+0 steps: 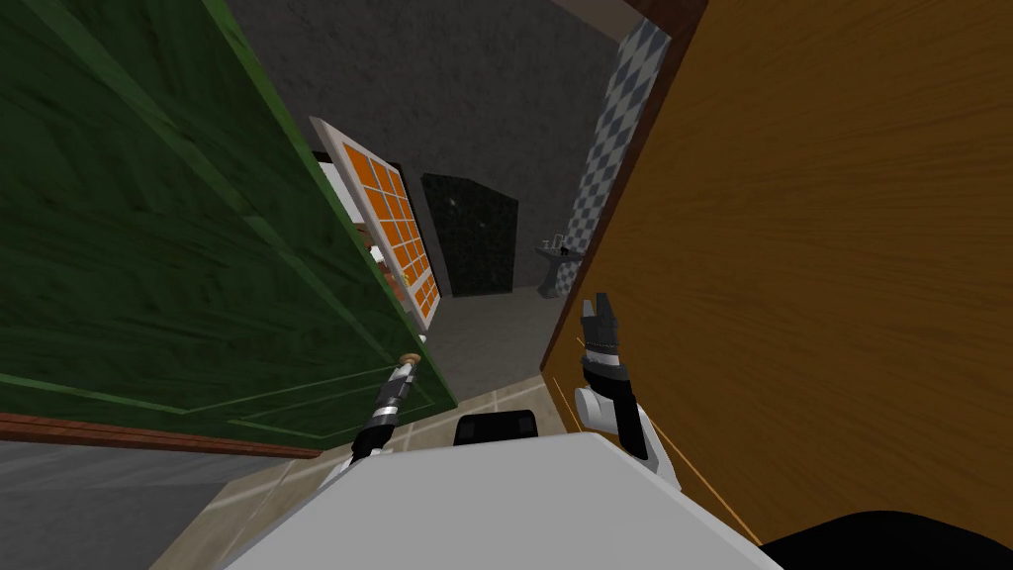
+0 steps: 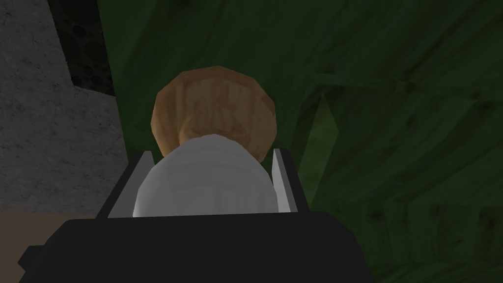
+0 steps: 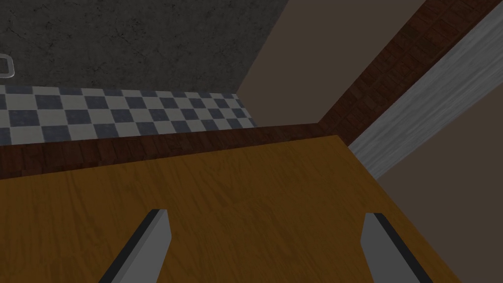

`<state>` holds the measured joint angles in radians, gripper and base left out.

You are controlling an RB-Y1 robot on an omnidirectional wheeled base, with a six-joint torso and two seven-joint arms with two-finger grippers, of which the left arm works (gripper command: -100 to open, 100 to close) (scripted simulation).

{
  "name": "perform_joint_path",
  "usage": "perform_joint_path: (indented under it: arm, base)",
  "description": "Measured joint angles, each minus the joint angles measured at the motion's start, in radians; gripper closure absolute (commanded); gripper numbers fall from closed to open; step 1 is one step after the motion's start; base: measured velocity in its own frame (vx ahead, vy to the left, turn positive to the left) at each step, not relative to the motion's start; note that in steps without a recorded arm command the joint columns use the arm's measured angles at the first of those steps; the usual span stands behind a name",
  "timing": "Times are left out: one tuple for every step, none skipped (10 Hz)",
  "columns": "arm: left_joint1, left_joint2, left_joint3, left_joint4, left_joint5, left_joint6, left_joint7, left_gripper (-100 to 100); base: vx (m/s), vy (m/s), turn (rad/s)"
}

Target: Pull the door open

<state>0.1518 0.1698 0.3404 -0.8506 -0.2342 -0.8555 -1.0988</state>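
A dark green door [image 1: 198, 247] slants across the left of the head view, swung partly toward me. At its free edge sits its knob [image 1: 408, 359]. My left gripper [image 1: 404, 368] reaches up to it. In the left wrist view the pale grey knob [image 2: 204, 182] lies between the fingers [image 2: 282, 177], backed by a round tan plate [image 2: 213, 108] on the green door [image 2: 393, 123]. The left gripper [image 2: 210, 152] is shut on the knob. My right gripper [image 1: 599, 309] is raised beside a brown wooden panel [image 1: 811, 247]. The right gripper [image 3: 266, 213] stands open, holding nothing.
The brown wooden panel [image 3: 221, 196] stands close along my right arm. Through the gap ahead are an orange-paned frame [image 1: 391, 233], a dark cabinet [image 1: 475, 247], a small pedestal sink [image 1: 556, 262] and a checkered wall strip [image 1: 618, 119]. Beige floor tiles [image 1: 485, 401] lie below.
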Motion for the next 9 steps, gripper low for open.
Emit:
perform_joint_path:
  arm:
    - [-0.001,0.002,-0.003,0.0,0.007,0.0,0.028,100]
    - [-0.001,0.003,-0.007,-0.002,0.015,0.001,0.056,100]
    - [-0.003,0.003,-0.009,0.0,0.018,0.001,0.074,100]
    - [-0.004,0.004,-0.011,0.002,0.023,0.0,0.095,100]
    - [-0.005,0.006,-0.015,0.003,0.031,0.0,0.122,100]
    - [-0.006,0.007,-0.017,0.003,0.035,0.0,0.141,100]
    - [-0.009,0.009,-0.02,0.007,0.042,-0.001,0.164,100]
    - [-0.01,0.011,-0.024,0.008,0.052,-0.001,0.192,100]
    - [-0.009,0.012,-0.027,0.005,0.057,-0.001,0.213,100]
  base:
    - [-0.036,0.011,-0.039]
    - [-0.022,0.009,-0.012]
    - [-0.018,0.007,-0.017]
    - [-0.03,0.01,-0.045]
    - [-0.024,0.009,-0.017]
    - [-0.023,0.004,-0.027]
    - [-0.042,0.01,-0.053]
    - [-0.033,0.014,-0.024]
    - [-0.025,0.013,-0.024]
